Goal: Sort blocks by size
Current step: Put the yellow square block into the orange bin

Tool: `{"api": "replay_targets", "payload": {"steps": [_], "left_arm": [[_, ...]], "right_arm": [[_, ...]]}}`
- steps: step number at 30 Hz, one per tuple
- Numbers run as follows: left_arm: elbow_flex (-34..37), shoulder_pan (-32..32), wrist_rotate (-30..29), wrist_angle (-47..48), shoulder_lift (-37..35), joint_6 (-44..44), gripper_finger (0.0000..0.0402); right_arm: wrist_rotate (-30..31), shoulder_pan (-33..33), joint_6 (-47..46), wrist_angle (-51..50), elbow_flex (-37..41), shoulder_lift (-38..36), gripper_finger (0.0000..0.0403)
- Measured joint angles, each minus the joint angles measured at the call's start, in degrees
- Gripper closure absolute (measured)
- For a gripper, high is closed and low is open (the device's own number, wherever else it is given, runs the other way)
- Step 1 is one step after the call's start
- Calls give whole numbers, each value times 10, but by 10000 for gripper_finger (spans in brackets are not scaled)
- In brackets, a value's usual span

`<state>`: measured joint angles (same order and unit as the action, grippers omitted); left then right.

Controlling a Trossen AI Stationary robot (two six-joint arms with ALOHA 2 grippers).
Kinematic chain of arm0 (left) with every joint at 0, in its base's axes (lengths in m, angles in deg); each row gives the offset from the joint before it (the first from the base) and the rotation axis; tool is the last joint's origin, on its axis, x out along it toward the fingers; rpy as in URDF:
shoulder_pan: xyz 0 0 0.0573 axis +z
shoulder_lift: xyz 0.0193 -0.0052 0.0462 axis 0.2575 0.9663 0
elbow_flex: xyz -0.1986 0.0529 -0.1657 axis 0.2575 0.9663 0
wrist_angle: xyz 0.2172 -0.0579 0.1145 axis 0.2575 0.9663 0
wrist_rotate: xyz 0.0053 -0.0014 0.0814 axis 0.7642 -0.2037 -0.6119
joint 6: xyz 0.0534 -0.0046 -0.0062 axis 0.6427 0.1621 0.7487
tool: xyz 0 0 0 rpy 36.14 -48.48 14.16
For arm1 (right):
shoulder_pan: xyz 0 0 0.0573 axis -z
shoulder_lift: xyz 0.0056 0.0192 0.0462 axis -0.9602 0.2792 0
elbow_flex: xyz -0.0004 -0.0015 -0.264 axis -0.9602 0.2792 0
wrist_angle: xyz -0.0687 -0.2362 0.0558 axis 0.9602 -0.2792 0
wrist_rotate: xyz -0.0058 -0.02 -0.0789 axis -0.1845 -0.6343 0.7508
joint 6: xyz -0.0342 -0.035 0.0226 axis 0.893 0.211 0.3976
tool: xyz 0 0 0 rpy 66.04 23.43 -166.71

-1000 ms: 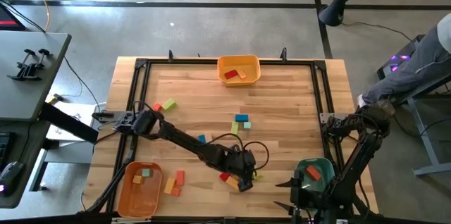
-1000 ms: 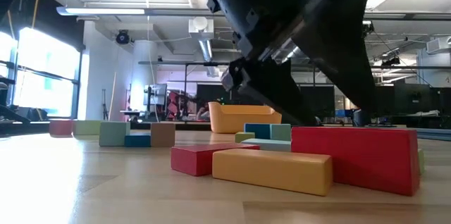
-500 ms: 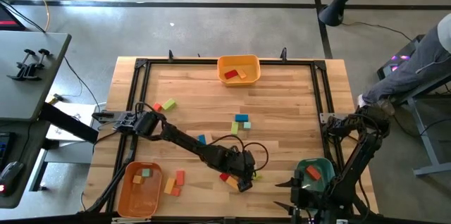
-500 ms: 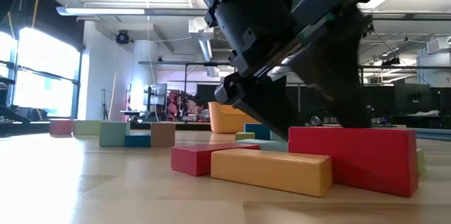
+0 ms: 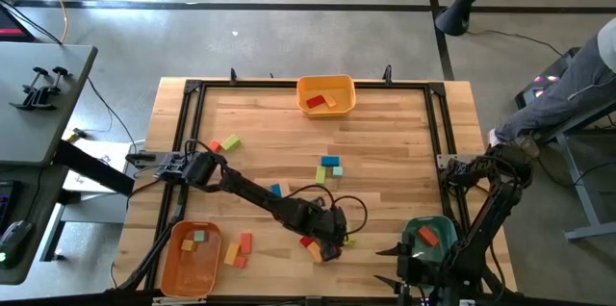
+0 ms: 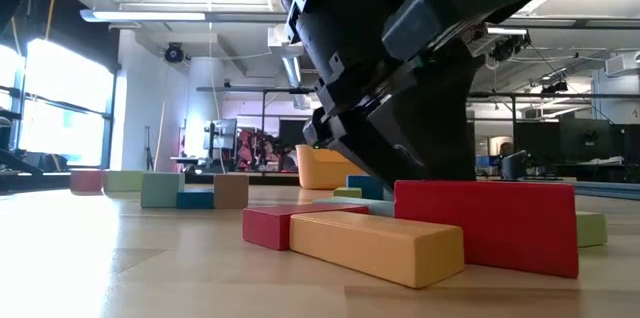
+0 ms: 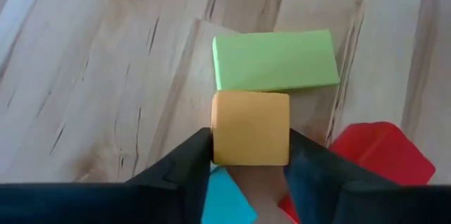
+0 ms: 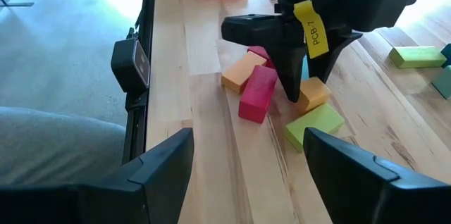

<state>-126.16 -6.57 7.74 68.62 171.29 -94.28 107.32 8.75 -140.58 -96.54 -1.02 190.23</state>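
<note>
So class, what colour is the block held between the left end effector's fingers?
Orange block, pinched by the left end effector; clearest in the left wrist view.

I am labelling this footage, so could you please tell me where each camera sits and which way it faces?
High view: overhead, straight down; both arms, table.
Low view: tabletop height, facing the room; left arm above red block.
Left wrist view: on left arm, facing the tabletop; left claw gripping orange cube.
Right wrist view: on right arm, across the table; right claw open.
Shared: both wrist views show the orange cube and green block.
</note>
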Motion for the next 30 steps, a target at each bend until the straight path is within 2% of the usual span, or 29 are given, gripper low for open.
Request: {"api": "replay_targets", "payload": {"steps": [3, 6, 10, 14, 18, 21, 23, 25, 28, 30], "left_arm": [[0, 0, -3, -5, -1, 27, 293], [0, -2, -26, -2, -10, 78, 300], [0, -11, -112, 3, -48, 154, 300], [0, -35, -192, 6, -95, 273, 300], [0, -83, -260, 9, -140, 392, 301], [0, -129, -296, 26, -165, 416, 301], [0, -160, -307, 55, -181, 376, 301], [-1, -189, -304, 100, -199, 291, 301], [-1, -233, -277, 234, -222, 86, 301], [-1, -265, -231, 348, -229, -88, 301]], "right_arm": [[0, 0, 0, 0, 0, 0, 137], [0, 0, 0, 0, 0, 0, 137], [1, 0, 0, 0, 0, 0, 137], [17, 0, 0, 0, 0, 0, 137], [43, 2, 0, 0, 0, 0, 137], [57, 2, 0, 0, 0, 0, 137], [61, 3, 0, 0, 0, 0, 137], [66, 5, 0, 1, 0, 0, 137], [72, 12, 0, 1, 0, 0, 137], [72, 18, 1, 2, 0, 0, 137]]}}
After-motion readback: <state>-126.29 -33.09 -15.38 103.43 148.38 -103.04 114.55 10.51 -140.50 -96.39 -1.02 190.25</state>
